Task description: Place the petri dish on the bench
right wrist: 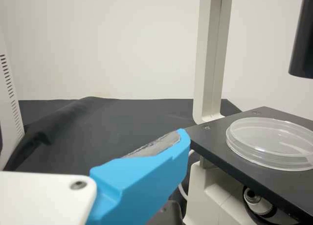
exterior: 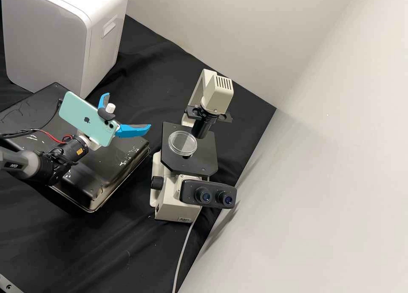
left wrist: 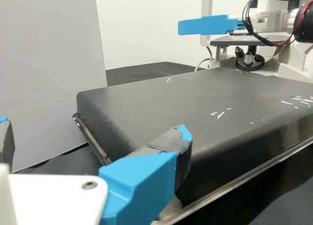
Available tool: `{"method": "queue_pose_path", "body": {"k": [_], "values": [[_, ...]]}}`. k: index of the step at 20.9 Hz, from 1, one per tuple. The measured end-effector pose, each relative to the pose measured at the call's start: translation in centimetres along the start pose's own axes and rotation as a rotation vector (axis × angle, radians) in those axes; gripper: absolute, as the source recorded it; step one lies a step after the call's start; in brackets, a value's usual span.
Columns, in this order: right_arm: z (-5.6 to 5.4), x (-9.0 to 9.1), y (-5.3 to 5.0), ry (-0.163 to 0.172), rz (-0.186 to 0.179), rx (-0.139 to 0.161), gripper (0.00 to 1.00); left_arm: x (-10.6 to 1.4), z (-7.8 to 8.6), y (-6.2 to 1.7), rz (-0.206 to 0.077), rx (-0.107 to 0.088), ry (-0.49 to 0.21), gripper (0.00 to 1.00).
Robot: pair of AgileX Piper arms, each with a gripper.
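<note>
High view: round, clear petri dish (exterior: 182, 142) on the matte black stage (exterior: 210, 155) — right fingers (exterior: 132, 129) splayed apart.

Black bench (exterior: 85, 250), white cabinet (exterior: 55, 34) at back, dark flat case (exterior: 110, 167), microscope (exterior: 172, 204) just beside

Plain white back wall (exterior: 255, 25), pale grey side wall (exterior: 340, 178) to the right, 2 surfaces meeting at a corner, bench (exterior: 148, 68) draped in creased black cloth, white rounded cabinet (exterior: 59, 34) at its far left, soft even light
</note>
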Motion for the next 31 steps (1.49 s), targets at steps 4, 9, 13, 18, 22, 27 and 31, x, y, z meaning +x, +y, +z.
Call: {"method": "queue_pose_path", "body": {"k": [4, 9, 13, 18, 22, 27, 31], "values": [[0.0, 0.0, 0.0, 0.0, 0.0, 0.0, 1.0, 0.0, 0.0, -0.01, 0.0, 0.0, -0.001, 1.0], [0.0, 0.0, 0.0, 0.0, 0.0, 0.0, 1.0, 0.0, 0.0, -0.01, 0.0, 0.0, -0.002, 1.0], [0.5, -0.1, 0.4, -0.018, 0.013, 0.007, 1.0, 0.0, 0.0, -0.01, 0.0, 0.0, -0.002, 1.0], [1.7, -0.6, 1.5, -0.043, 0.036, 0.042, 1.0, 0.0, 0.0, -0.01, 0.0, 0.0, -0.002, 1.0], [2.7, -1.0, 2.1, -0.068, 0.045, 0.053, 1.0, 0.0, 0.0, -0.01, 0.0, 0.0, -0.002, 1.0], [3.5, -1.4, 2.4, -0.086, 0.052, 0.062, 1.0, 0.0, 0.0, -0.01, 0.0, 0.0, -0.002, 1.0], [4.2, -1.6, 3.4, -0.105, 0.085, 0.062, 1.0, 0.0, 0.0, -0.01, 0.0, 0.0, -0.002, 1.0]]}}
